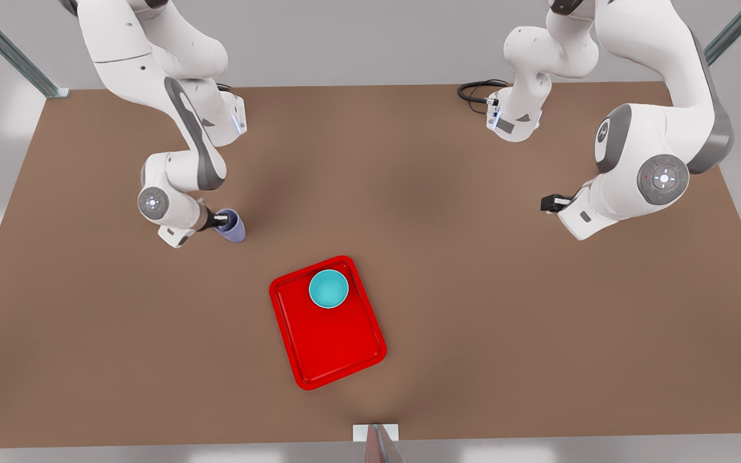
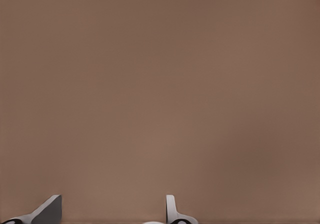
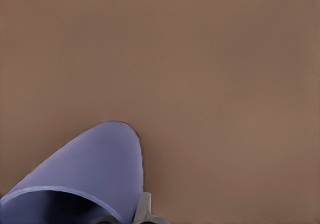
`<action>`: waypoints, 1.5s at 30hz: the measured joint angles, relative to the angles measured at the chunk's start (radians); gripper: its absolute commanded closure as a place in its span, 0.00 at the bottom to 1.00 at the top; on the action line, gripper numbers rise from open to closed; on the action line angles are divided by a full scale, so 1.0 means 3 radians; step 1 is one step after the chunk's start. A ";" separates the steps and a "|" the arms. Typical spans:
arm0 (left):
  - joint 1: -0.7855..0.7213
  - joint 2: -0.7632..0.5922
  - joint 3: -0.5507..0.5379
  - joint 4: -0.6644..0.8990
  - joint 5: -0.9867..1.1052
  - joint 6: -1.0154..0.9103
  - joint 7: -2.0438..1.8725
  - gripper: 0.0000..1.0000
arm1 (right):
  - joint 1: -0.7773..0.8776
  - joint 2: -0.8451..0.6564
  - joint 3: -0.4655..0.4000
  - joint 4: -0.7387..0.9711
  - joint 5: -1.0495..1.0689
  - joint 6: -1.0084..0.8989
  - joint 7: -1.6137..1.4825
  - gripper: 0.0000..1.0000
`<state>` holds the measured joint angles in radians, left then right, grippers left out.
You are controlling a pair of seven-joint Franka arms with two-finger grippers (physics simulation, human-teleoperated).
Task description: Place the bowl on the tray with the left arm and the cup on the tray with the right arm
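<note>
The teal bowl sits upright in the far corner of the red tray, near the table's middle front. On the front view's left, the lavender cup is tilted, and my right gripper is shut on its rim. The right wrist view shows the cup close up, with one fingertip against its outer wall. My left gripper waits on the front view's right, far from the tray. In the left wrist view it is open over bare table.
A black cable loops at the table's far edge by an arm base. A small white block sits at the front edge. The brown tabletop stretches wide around the tray.
</note>
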<state>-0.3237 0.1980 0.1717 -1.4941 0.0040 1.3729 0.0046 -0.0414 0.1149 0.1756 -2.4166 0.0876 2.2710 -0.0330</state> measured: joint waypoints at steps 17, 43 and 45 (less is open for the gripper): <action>0.0000 0.0026 0.0000 0.0000 -0.0003 0.0000 -0.0002 0.00 | 0.0353 0.1461 0.0022 0.3034 0.0016 -0.1027 0.0186 0.79; 0.0002 0.0051 0.0000 -0.0005 0.0002 0.0015 0.0000 0.00 | 0.0781 0.3168 0.0404 0.5024 -0.0011 -0.1189 0.0361 0.00; 0.0000 0.0066 0.0000 -0.0005 0.0002 0.0015 0.0000 0.00 | 0.0778 0.3122 0.0404 0.5018 -0.0015 -0.1273 0.0495 0.00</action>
<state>-0.3238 0.2176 0.1717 -1.4956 0.0045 1.3775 0.0046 0.1919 1.0517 0.2966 -0.9111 0.0830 1.8890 0.1155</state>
